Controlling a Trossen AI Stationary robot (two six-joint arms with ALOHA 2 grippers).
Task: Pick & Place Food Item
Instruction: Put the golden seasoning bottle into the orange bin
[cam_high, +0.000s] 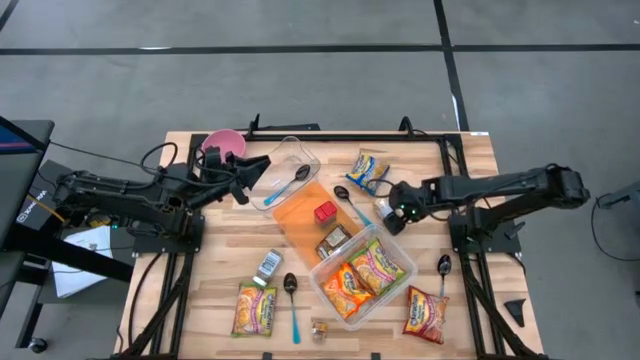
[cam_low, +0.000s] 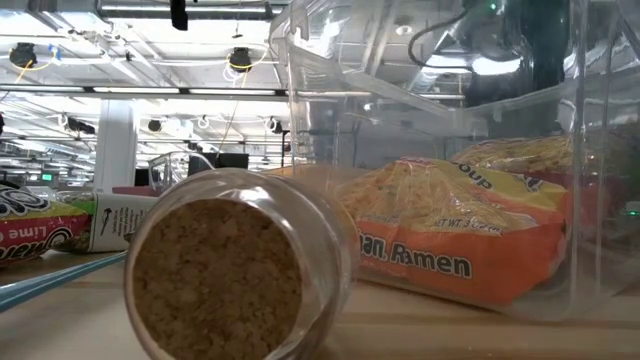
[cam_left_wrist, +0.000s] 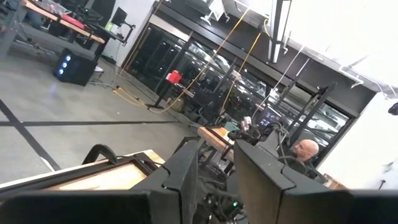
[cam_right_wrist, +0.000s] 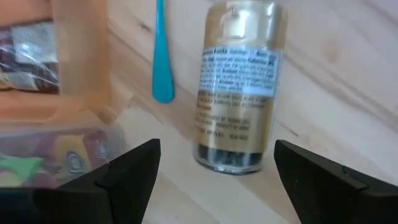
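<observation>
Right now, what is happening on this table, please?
The right gripper is open and hovers over a small spice jar that lies on the wooden table, beside a blue-handled spoon; nothing is held yet. The clear bin next to it already contains ramen packets. The left gripper is raised by the pink bowl and a clear container with a spoon in it. More packets and spoons are scattered around.

Wooden table (cam_high: 200, 275) — carrying ramen packets (cam_high: 254, 309), spoons (cam_high: 291, 305) (blue-handled), clear bins (cam_high: 401, 268).
</observation>
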